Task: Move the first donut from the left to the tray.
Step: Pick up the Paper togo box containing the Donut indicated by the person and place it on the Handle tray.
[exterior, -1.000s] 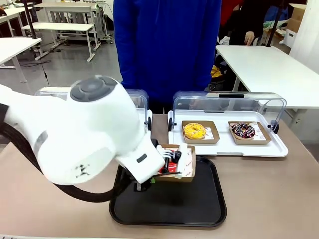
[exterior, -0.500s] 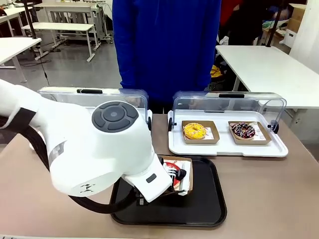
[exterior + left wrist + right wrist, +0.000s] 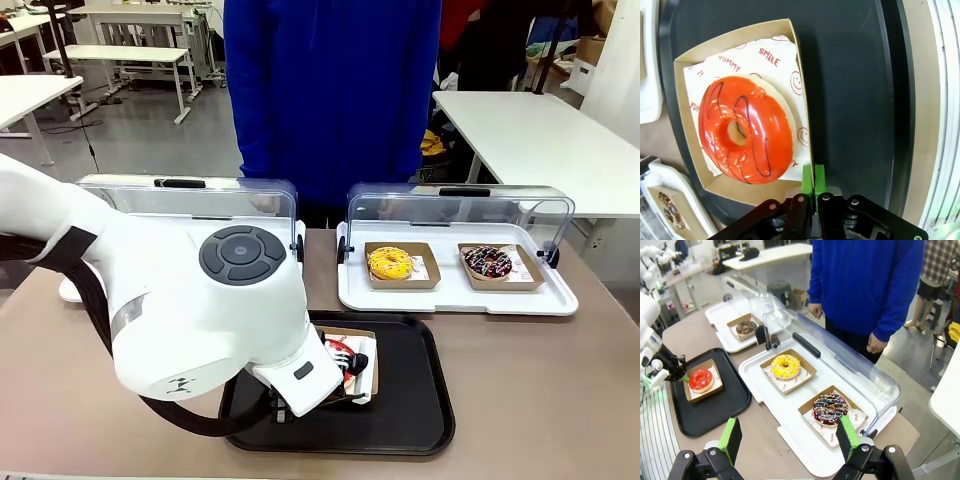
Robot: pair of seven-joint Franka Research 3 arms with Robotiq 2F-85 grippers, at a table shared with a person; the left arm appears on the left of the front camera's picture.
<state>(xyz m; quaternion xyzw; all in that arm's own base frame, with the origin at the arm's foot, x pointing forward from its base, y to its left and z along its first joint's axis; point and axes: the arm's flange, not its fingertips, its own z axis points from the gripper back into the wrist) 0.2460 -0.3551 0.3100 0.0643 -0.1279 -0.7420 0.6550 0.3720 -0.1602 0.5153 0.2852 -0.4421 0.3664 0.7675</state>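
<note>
The red-glazed donut (image 3: 745, 130) lies on printed paper in its small brown cardboard tray (image 3: 740, 40). My left gripper (image 3: 813, 181) is shut on that cardboard tray's side wall, green pads pinching it. The donut (image 3: 700, 380) and its cardboard tray sit low over or on the black tray (image 3: 720, 410), mostly within its far half, and I cannot tell whether they touch. In the front view my left arm hides most of the donut (image 3: 342, 351); the black tray (image 3: 410, 400) lies at the near middle of the table. My right gripper (image 3: 788, 437) hangs open high above the table.
A white display tray (image 3: 450, 295) with its clear lid raised holds a yellow donut (image 3: 390, 263) and a chocolate sprinkled donut (image 3: 488, 262). A second white display tray (image 3: 722, 315) holds a chocolate donut (image 3: 745, 327). A person in blue (image 3: 330, 100) stands at the far side.
My left arm has carried the cardboard tray with the red donut down, lower over the black tray. The person has not moved.
</note>
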